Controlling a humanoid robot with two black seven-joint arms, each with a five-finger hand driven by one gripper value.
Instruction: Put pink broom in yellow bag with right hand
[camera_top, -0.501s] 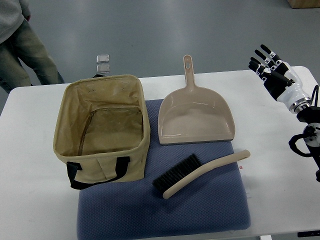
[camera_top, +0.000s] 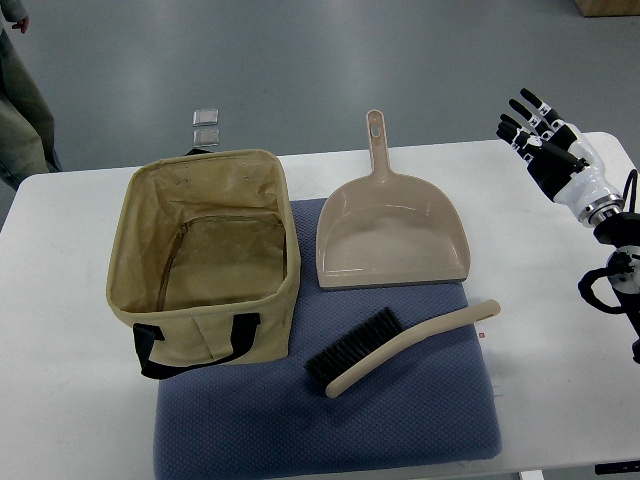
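Right hand (camera_top: 545, 135) hovers open, empty, far right over table. Pink broom (camera_top: 395, 346) lies on blue mat (camera_top: 420, 420), right of yellow bag (camera_top: 205, 255). Best grasp mid-handle, clear of bristles, lift level.

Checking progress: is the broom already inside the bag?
No, the broom lies on the blue mat, outside the open bag.
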